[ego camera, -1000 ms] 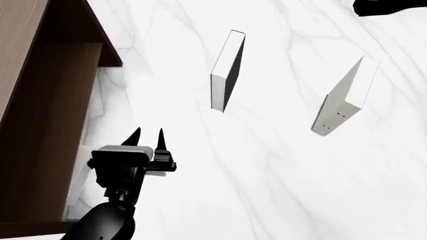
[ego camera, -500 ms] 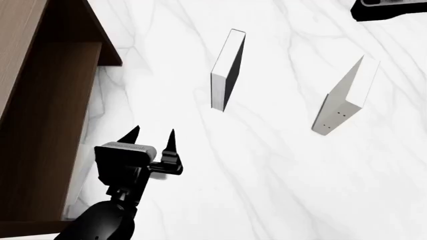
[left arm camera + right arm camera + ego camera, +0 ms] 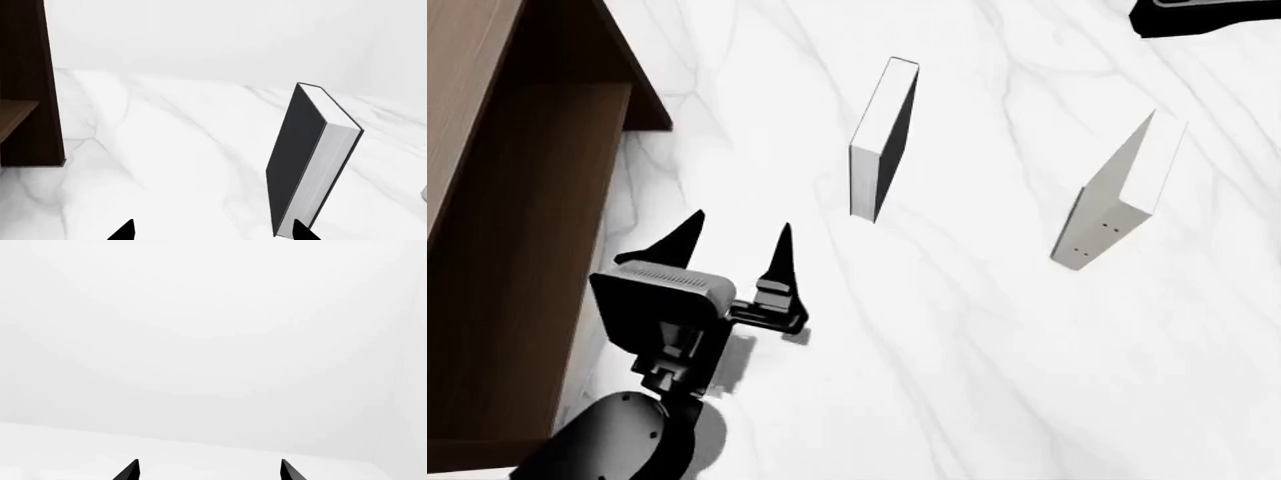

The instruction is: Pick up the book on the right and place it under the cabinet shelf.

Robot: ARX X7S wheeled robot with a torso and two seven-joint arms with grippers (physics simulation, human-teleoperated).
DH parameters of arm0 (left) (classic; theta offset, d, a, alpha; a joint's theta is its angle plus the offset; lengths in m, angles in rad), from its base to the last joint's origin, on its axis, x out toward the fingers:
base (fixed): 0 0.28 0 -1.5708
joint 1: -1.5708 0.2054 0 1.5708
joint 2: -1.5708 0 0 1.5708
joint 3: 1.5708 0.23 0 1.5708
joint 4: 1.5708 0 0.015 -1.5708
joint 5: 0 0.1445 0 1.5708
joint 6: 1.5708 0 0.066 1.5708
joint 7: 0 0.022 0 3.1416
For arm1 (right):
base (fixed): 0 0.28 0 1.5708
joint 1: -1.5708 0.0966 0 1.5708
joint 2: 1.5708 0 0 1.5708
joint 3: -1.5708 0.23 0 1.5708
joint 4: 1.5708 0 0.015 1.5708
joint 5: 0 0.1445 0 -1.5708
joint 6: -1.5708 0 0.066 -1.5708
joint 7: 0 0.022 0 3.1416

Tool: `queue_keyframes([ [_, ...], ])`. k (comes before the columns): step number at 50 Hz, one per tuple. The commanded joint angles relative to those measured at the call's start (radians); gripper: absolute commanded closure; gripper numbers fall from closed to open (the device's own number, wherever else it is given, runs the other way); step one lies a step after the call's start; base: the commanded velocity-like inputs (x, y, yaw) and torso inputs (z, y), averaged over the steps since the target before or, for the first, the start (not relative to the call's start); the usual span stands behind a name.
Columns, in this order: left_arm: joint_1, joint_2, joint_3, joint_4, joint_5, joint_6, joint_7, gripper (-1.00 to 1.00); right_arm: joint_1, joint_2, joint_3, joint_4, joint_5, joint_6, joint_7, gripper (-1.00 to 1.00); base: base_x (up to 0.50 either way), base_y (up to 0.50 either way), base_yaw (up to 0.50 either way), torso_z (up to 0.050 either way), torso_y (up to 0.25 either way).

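The black left gripper (image 3: 737,238) hovers with fingers spread beside the tall dark brown wood-grain cabinet (image 3: 507,200). The thin pale grey book cannot be made out. The right gripper (image 3: 209,470) is also spread.

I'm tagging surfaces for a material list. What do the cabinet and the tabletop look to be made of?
The cabinet looks like dark brown wood or wood veneer with a matte finish: fine straight grain runs along its panels. The tabletop looks like white marble, smooth and faintly glossy, with soft grey veins; being a render, either could be a printed texture.
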Motion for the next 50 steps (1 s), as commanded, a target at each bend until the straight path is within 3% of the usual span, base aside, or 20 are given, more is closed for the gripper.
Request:
queue_keyframes([
  [1, -0.076, -0.02, 0.008, 0.076, 0.02, -0.019, -0.028, -1.0, 0.004, -0.005, 0.002, 0.001, 0.001, 0.007, -0.002, -1.0, 0.0, 0.0, 0.0, 0.0, 0.0],
  [50, -0.197, -0.061, 0.04, 0.342, 0.059, -0.22, -0.117, -1.0, -0.053, 0.018, 0.013, -0.021, -0.006, -0.03, 0.005, -1.0, 0.0, 0.0, 0.0, 0.0, 0.125],
])
